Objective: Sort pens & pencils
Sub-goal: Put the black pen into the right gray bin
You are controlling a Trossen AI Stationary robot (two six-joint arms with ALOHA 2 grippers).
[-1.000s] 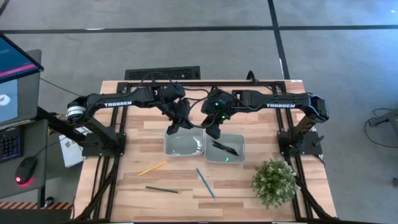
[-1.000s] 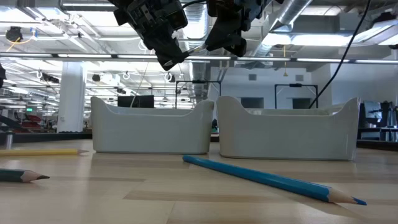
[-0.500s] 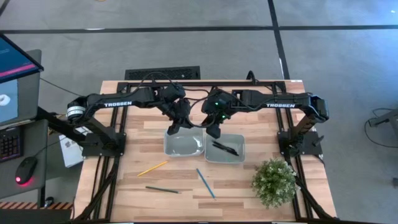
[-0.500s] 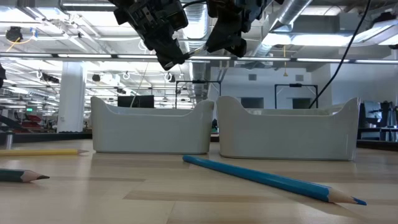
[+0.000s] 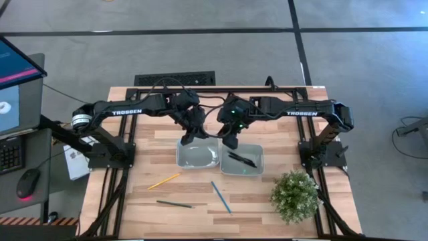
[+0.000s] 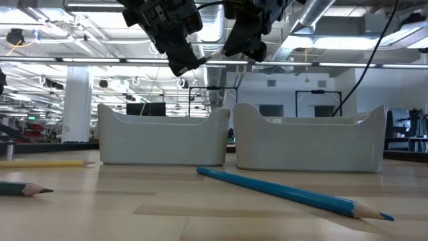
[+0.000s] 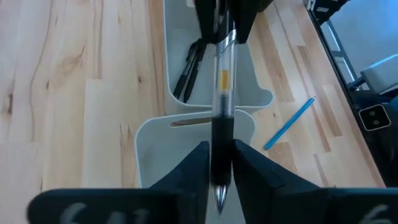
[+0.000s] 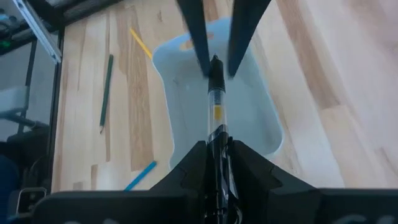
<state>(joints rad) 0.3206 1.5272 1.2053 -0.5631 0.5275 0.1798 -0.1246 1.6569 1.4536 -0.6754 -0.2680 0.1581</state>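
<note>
We see left hand (image 7: 217, 163) open around the tip of one pen gripped by right hand (image 8: 216, 155) above two bins. Right bin (image 5: 257, 166) holds black pens (image 5: 242, 160); left bin (image 5: 182, 159) shows nothing inside. Yellow (image 5: 164, 181), blue (image 5: 221, 197), green pencils (image 5: 175, 204) lie on table (image 5: 147, 150).

Your right gripper (image 8: 216, 163) is clamped on a clear-barrelled pen (image 8: 215, 106) with a black tip. At that tip the left gripper (image 8: 215, 59) meets it, a dark finger on either side. Below sits a pale empty bin (image 8: 256, 93). On the wooden table (image 8: 311, 74) lie a yellow pencil (image 8: 141, 42), a dark green pencil (image 8: 106, 92) and a blue pencil (image 8: 138, 175).
</note>
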